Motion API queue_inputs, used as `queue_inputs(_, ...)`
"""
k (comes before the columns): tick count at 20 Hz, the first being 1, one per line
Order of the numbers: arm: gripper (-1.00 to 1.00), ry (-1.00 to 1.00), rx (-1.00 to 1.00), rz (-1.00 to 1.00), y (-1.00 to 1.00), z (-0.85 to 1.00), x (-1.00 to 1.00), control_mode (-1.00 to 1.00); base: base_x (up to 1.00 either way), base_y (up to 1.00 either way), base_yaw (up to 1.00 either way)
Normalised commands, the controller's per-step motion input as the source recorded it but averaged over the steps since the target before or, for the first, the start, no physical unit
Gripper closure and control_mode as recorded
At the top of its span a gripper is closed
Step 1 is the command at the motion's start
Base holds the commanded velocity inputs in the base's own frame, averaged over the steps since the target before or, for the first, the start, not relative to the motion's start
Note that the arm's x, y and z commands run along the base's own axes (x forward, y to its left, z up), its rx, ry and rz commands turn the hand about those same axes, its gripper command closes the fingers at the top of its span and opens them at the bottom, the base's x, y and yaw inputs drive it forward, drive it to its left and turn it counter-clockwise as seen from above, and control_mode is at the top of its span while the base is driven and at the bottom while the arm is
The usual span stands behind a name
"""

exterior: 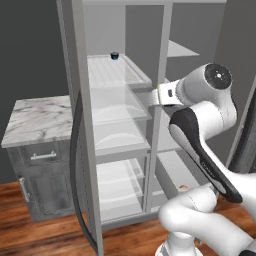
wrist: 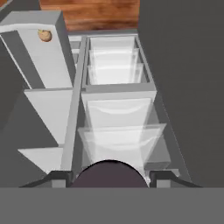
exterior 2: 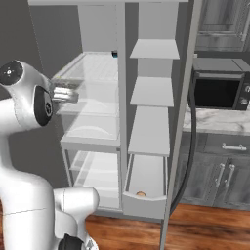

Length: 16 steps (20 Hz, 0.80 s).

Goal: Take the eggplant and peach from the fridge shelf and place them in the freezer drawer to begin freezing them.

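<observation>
Wood floor (wrist: 100, 13) runs beyond the open fridge, far ahead of the pincer (wrist: 109, 180). Most of the eggplant (wrist: 109, 174) is cut off by the hand view's lower edge; what shows is a dull dark-purple dome sitting between the 2 finger tips, which grip it on either side. Well ahead of the pincer lies the peach (wrist: 44, 35), a small orange-yellow ball, in the pale-grey freezer drawer (wrist: 41, 65). Both base views show the pincer.
</observation>
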Motion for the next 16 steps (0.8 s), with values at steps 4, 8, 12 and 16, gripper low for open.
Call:
queue_inputs(4, 1.0, 0.51, -0.09, 0.0, -0.29, -0.1, -0.49, -1.0, 0.0, 0.0, 0.0)
queue_inputs(8, 1.0, 0.11, -0.04, 0.0, 0.0, -0.05, 0.01, -1.0, 0.0, 0.0, 0.0)
queue_inputs(12, 1.0, 0.18, 0.0, 0.0, -0.41, -0.63, 0.0, -1.0, 0.0, 0.0, 0.0)
queue_inputs(16, 1.0, 0.16, 0.0, 0.0, -0.89, -0.79, 0.0, -1.0, 0.0, 0.0, 0.0)
